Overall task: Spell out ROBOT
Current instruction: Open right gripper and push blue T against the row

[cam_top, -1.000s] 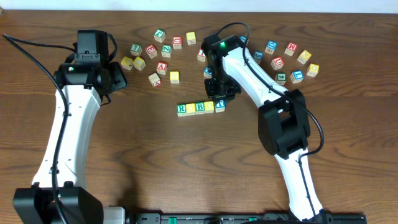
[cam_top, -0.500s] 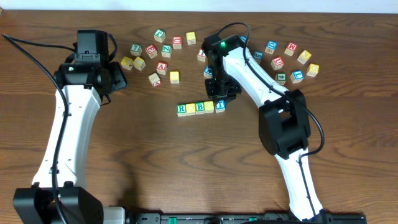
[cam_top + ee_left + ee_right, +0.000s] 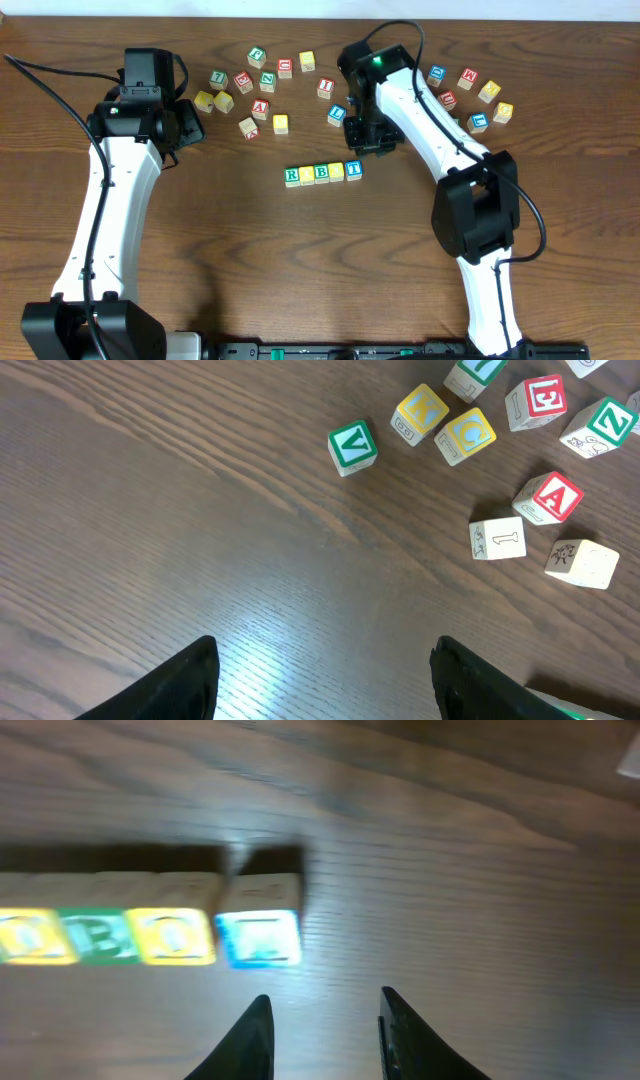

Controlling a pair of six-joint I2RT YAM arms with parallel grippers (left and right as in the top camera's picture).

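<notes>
Overhead, the ROBOT cubes (image 3: pixel 323 173) lay in one row, all but the T touching, mid-worktop, long axis parallel to the far edge. The right jaws hung just beyond the blue T cube (image 3: pixel 354 170) at the row's right end, on its far-edge side, apart and empty. The left jaws, likewise apart and empty, stood well off leftward.

**Wood table, painted wood cubes, plastic arms**

Table (image 3: pixel 250 260): dark brown wood grain, smooth and semi-gloss, with a glare patch in the left wrist view.
Row cubes (image 3: pixel 322 173): pale bare wood, coloured painted faces, matt.
Loose cubes (image 3: pixel 352 445): same pale wood, printed faces, low sheen.
Left arm (image 3: pixel 110 200), right arm (image 3: pixel 425 120): smooth white plastic shells, slight gloss, with black matt joints.
Left fingers (image 3: pixel 185 680), right fingers (image 3: pixel 255 1035): black, matt, plastic-looking.
</notes>
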